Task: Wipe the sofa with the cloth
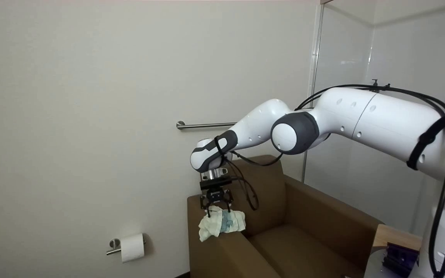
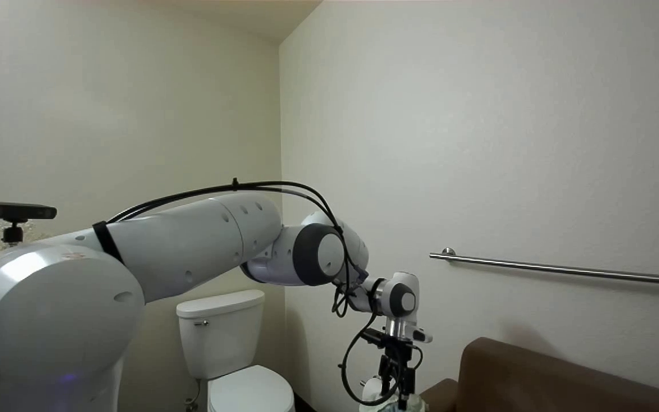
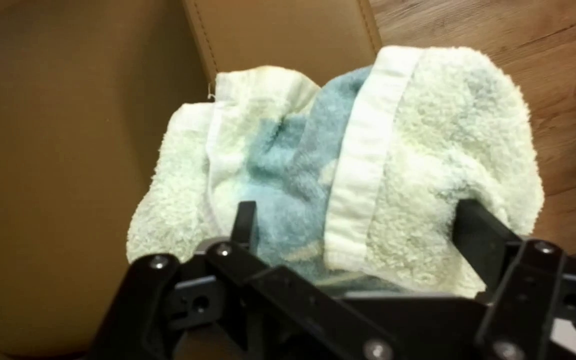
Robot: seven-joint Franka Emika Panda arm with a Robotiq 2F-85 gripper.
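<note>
The brown sofa (image 1: 315, 247) stands against the wall, and its near arm bears the crumpled cloth (image 1: 209, 228). Whitish-green with a blue patch, the cloth (image 3: 293, 165) fills the middle of the wrist view and drapes past the arm's outer edge. My gripper (image 1: 219, 213) points down right over it. In the wrist view the gripper (image 3: 357, 207) is open, its fingers wide apart with cloth spread below and between them. The right-hand finger (image 3: 485, 240) presses a dent into the fabric; whether the left-hand one touches is unclear. Only a bit of cloth (image 2: 415, 404) shows at an exterior view's bottom edge.
A toilet paper roll (image 1: 132, 248) hangs on the wall beside the sofa's arm. Behind the robot's forearm runs a metal towel bar (image 1: 207, 125). A white toilet (image 2: 249, 389) stands in the corner. Wooden floor (image 3: 568, 125) lies beyond the sofa's arm.
</note>
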